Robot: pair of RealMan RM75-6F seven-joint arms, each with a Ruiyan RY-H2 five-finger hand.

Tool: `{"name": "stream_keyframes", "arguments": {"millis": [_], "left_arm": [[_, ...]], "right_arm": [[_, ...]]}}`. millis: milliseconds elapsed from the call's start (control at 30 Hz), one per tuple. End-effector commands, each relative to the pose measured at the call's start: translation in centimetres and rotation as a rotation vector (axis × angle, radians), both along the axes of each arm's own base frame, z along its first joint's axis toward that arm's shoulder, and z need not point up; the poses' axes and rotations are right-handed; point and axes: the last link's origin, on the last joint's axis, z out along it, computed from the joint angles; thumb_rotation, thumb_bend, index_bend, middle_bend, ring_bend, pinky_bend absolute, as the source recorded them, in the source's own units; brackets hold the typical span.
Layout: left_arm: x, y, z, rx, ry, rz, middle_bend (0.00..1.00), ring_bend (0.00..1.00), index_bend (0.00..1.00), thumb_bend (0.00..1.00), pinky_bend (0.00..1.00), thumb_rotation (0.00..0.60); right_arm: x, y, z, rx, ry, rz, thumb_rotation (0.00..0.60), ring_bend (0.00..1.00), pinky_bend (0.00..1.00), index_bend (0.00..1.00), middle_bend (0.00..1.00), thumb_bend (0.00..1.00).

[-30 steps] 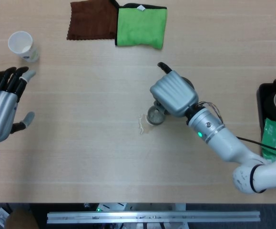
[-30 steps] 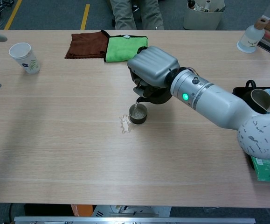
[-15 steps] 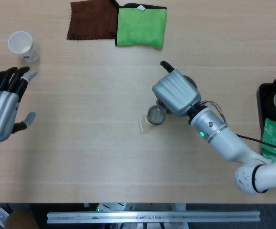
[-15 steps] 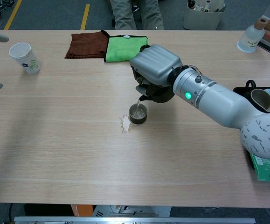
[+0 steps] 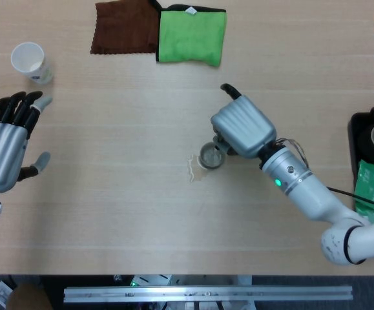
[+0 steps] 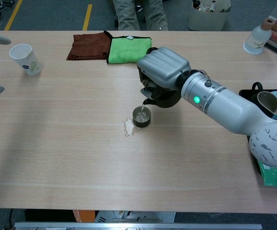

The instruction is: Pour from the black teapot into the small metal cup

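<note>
Right now the right robot hand (image 6: 163,67) is wrapped over the black teapot (image 6: 161,97), its silver back covering nearly all of the pot, so that in the chest view only the dark underside and the short spout show beneath the fingers. In the head view the same robot hand (image 5: 243,126) hides the pot almost wholly; a curved black piece pokes out at its 11 o'clock edge. The pot is held tilted, spout down, and a thin stream of liquid runs from it into the small metal cup (image 6: 141,116).

That cup (image 5: 210,156) stands on the table (image 5: 122,213) near its middle, just at 8 o'clock of the robot hand: a low, round, dull grey vessel with a dark outer wall. A small pale puddle (image 6: 127,128) lies on the wood touching its 8 o'clock side.

Well apart, at the table's 9 o'clock edge, the left robot hand (image 5: 4,148) is held flat with fingers extended and apart, gripping nothing.

Further out, a white paper cup (image 5: 30,62) stands at 10 o'clock, and a brown cloth (image 5: 125,28) and a green cloth (image 5: 192,35) lie side by side at 12 o'clock.
</note>
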Motion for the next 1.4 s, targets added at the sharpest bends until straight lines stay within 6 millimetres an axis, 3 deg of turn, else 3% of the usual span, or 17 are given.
{"name": "stream_keyframes", "arguments": {"millis": [33, 367, 600, 933, 1400], "left_arm": [[0.0, 0.0, 0.0, 0.0, 0.0, 0.0, 0.12, 0.12, 0.11, 0.25, 0.16, 0.6], [0.1, 0.1, -0.1, -0.005, -0.002, 0.0, 0.12, 0.12, 0.11, 0.25, 0.16, 0.6], [0.1, 0.1, 0.0, -0.005, 0.0, -0.003, 0.12, 0.12, 0.11, 0.25, 0.16, 0.6], [-0.1, 0.2, -0.2, -0.014, -0.001, 0.002, 0.12, 0.12, 0.11, 0.25, 0.16, 0.6], [-0.2, 0.3, -0.5, -0.027, 0.004, 0.005, 0.12, 0.12, 0.11, 0.25, 0.16, 0.6]], "right_arm": [[-0.6, 0.1, -0.1, 0.0, -0.045, -0.025, 0.557, 1.0, 0.17, 1.0, 0.96, 0.36], [-2.3, 0.8, -1.2, 0.011, -0.176, -0.077, 0.577, 1.0, 0.17, 1.0, 0.96, 0.36], [-3.2, 0.9, -0.8, 0.028, -0.278, -0.123, 0.576, 1.0, 0.17, 1.0, 0.96, 0.36], [-6.4, -0.2, 0.9, -0.012, -0.278, -0.168, 0.578, 1.0, 0.17, 1.0, 0.94, 0.36], [-8.9, -0.4, 0.0, -0.017, -0.3, -0.226, 0.577, 0.97, 0.18, 1.0, 0.89, 0.36]]}}
